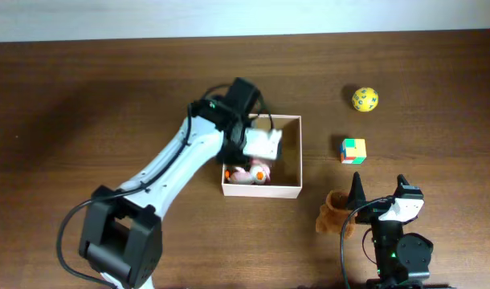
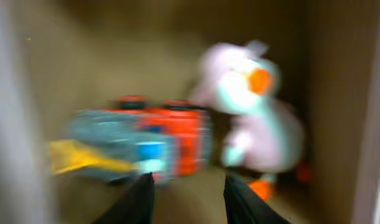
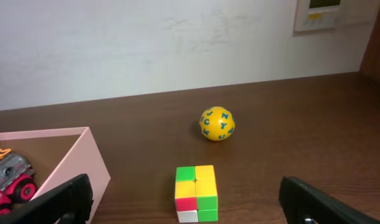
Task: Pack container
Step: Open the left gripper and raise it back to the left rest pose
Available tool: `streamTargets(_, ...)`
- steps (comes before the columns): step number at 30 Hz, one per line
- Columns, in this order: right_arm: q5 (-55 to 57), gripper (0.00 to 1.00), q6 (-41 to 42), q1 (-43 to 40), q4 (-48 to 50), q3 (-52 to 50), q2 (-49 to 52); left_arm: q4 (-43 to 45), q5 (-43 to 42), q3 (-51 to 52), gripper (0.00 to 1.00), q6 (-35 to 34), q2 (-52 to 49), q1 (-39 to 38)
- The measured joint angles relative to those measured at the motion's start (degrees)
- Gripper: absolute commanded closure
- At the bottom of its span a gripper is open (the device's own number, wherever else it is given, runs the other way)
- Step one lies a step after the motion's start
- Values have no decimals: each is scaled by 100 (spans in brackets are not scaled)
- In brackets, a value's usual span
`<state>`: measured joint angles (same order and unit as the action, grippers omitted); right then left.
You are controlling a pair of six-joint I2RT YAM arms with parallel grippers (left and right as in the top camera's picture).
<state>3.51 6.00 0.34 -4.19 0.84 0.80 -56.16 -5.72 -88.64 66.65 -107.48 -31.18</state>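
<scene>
1. Left fingers stand spread, empty, inside the box at frame centre, near a truck and plush.
2. Right fingers gape wide, empty, over the bench, lower right.

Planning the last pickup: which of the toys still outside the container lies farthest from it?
The yellow ball with blue markings; the multicoloured cube and the brown plush toy sit nearer the container.
</scene>
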Motion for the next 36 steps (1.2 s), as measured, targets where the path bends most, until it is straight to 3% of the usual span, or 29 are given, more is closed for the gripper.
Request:
streamTargets(3,0,1,2,0,-2,0,0,24,-2,-765,48,-345,0,24)
streamTargets(5,0,1,0,0,-2,0,0,42,-2,-1226,37,-610,0,24)
streamTargets(10,0,1,2,0,0,0,0,50,-4,-2094,29,-1440,0,103)
streamTargets(15,0,1,0,0,0,0,0,114,17,-2533,27,-2625,0,658)
streamTargets(16,0,1,4,0,0,0,0,153,52,-2577,17,-2898,0,833)
streamTargets(17,0,1,0,0,0,0,0,179,114,-2603,0,-3136,0,1012)
streamTargets(20,0,1,0,0,0,0,0,208,293,-2623,1,-3777,0,1596)
streamTargets(26,2,1,2,0,0,0,0,334,588,-2623,1,-4395,0,2671)
streamTargets(36,0,1,0,0,0,0,0,374,682,-2623,1,-4900,0,3174)
